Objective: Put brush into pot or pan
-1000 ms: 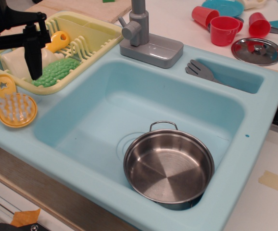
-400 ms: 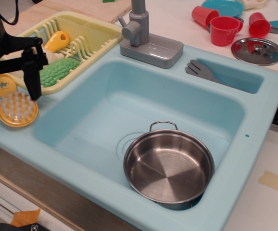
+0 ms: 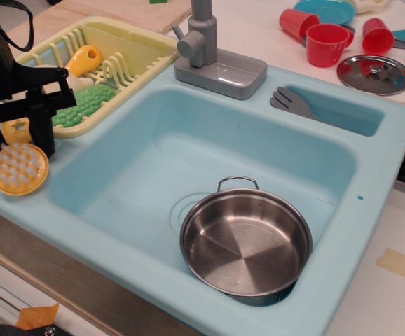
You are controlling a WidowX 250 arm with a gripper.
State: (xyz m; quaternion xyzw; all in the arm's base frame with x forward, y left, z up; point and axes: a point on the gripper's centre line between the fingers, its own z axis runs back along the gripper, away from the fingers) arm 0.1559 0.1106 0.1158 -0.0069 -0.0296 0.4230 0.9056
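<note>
1. My gripper (image 3: 15, 143) is down at the front left corner of the light blue sink unit (image 3: 371, 150), low over the yellow brush (image 3: 19, 169).
2. My two black fingers (image 3: 44, 133) stand apart, one on each side of the brush's short handle. I cannot tell whether they touch it.
3. The brush lies on the sink's left rim with its round head and pale bristles facing up. Its star-cutout disc sits behind my fingers, partly hidden.
4. The steel pot (image 3: 245, 240) sits inside the basin at its front right, upright and open, with one wire loop handle showing at its far edge. It is well apart from the brush.
5. Just behind my gripper is a pale yellow dish rack (image 3: 141, 43) holding a bumpy green piece (image 3: 83, 105) and a smooth orange piece (image 3: 85, 58).
6. A grey faucet (image 3: 207, 49) rises at the back of the sink, and a grey fork (image 3: 292, 103) lies in the small side compartment to its right.
7. On the white counter beyond are red cups (image 3: 325, 44) and a flat steel lid (image 3: 374, 73) with a knob.
</note>
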